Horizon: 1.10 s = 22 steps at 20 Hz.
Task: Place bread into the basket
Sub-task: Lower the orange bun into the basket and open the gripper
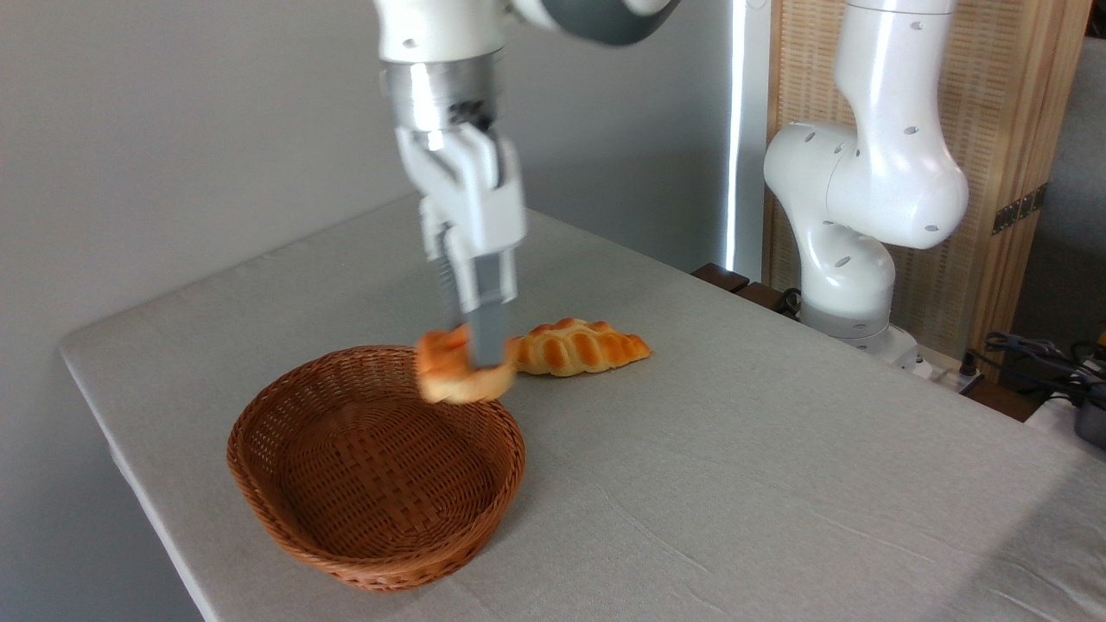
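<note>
The bread point(449, 370), a small golden-orange bun with a paler base, hangs blurred just above the far rim of the basket. My gripper point(479, 358) comes down from above and is shut on the bun, its near grey finger crossing the bun's right side. The basket point(285, 510) is an oval reddish-brown wicker one, standing empty at the table's front left. Part of the bun's right side is hidden behind the finger.
A longer braided loaf point(577, 347) lies on the grey tablecloth point(734, 449) just right of the bun. The arm's white base point(851, 259) stands at the table's far right edge, with cables point(1028, 358) beyond it. The table's left edge runs close to the basket.
</note>
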Motion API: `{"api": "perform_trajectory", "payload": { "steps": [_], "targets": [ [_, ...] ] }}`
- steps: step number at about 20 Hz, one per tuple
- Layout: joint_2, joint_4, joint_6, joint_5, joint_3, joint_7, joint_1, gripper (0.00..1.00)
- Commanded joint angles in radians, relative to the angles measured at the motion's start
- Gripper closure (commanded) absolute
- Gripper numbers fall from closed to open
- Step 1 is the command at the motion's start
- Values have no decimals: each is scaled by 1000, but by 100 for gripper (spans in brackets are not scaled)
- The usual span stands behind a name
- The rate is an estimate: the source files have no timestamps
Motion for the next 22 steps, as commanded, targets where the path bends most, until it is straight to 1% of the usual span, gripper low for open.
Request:
{"api": "perform_trajectory", "payload": {
  "steps": [1,3,4,5,6,7,9,22],
  "targets": [
    [135,40,157,14,4,15,-20,38],
    [178,30,194,16,-1,15,-24,29],
    [192,17,202,16,-17,16,-24,27],
    [195,4,208,16,-19,16,-24,20],
    [200,-6,220,17,-19,16,-24,9],
    [200,-8,225,29,-19,16,-24,0],
    [200,-6,228,48,-19,16,-24,0],
    [206,-8,226,48,-24,16,-24,0]
  ]
}}
